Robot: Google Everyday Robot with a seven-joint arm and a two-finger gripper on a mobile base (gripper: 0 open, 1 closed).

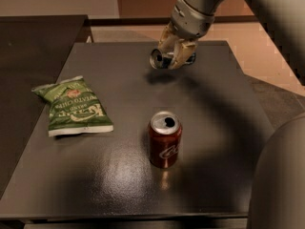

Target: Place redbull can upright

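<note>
The redbull can point(161, 59) is a slim blue and silver can, held lying sideways above the far middle of the dark table point(224, 128), its silver end facing left. My gripper point(174, 55) is shut on it, coming down from the arm at the upper right. Its shadow lies on the table just below. Most of the can's body is hidden by the fingers point(182, 51).
A wider dark red cola can point(165, 138) stands upright near the table's middle front. A green chip bag point(75, 107) lies flat at the left. A second dark surface point(33, 46) adjoins on the left. The robot's own body point(281, 175) fills the lower right.
</note>
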